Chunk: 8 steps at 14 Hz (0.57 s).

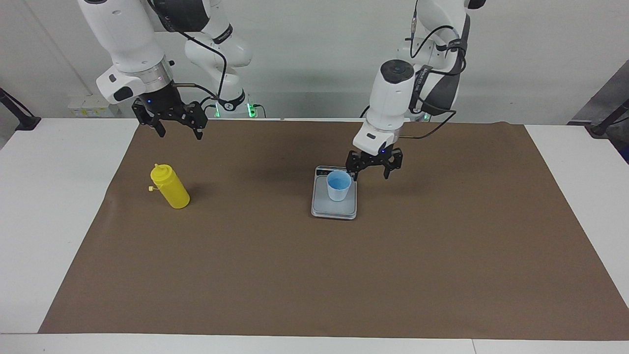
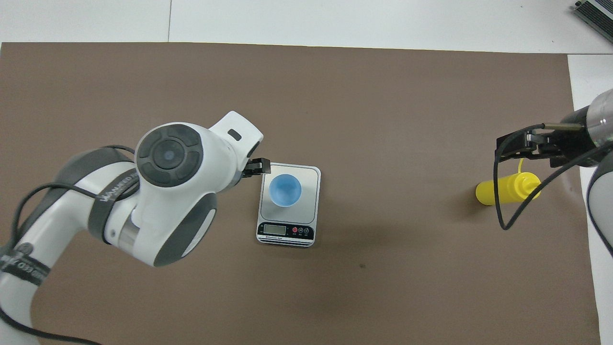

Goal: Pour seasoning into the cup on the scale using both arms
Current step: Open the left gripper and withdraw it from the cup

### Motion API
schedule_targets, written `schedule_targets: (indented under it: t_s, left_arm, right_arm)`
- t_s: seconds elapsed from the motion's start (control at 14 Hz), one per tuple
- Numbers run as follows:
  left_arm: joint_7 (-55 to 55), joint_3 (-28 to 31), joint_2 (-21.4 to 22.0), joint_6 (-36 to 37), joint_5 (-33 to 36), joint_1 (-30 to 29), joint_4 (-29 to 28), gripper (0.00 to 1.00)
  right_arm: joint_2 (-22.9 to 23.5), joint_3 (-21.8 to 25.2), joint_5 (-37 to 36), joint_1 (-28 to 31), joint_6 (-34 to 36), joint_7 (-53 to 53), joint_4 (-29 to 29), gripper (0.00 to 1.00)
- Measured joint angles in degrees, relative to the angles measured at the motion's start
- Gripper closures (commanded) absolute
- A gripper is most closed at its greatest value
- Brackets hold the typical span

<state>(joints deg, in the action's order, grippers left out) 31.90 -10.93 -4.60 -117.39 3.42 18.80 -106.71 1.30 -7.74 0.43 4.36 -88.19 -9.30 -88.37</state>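
The yellow seasoning bottle (image 1: 170,188) stands on the brown mat toward the right arm's end; it also shows in the overhead view (image 2: 505,189). My right gripper (image 1: 179,131) hangs open and empty high above the mat by the bottle, clear of it; it shows in the overhead view too (image 2: 519,143). The light blue cup (image 1: 339,186) stands upright on the silver scale (image 1: 334,210) at mid-table, also seen from overhead as cup (image 2: 285,190) and scale (image 2: 311,175). My left gripper (image 1: 371,173) is open and empty, raised higher than the cup. Overhead, its arm hides all but one finger (image 2: 258,166).
A brown mat (image 1: 314,275) covers most of the white table (image 1: 49,196). The scale's display strip (image 2: 286,231) lies along its edge nearer the robots. A dark object (image 2: 594,12) lies at the table's corner.
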Motion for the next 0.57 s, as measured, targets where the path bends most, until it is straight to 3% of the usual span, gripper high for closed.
schedule_targets:
  t_s: [0.29,0.57]
  left_arm:
    - [-14.7,0.3,4.5,5.9,-0.1,-9.4,0.1,0.0]
    - [-28.9,0.5,5.9,8.5,-1.0,-18.6,0.1,0.0]
  right_arm:
    - [0.0,0.0,0.0,0.0,0.0,0.0,0.0,0.0]
    - [0.0,0.0,0.0,0.1,0.0,0.0,0.0,0.0]
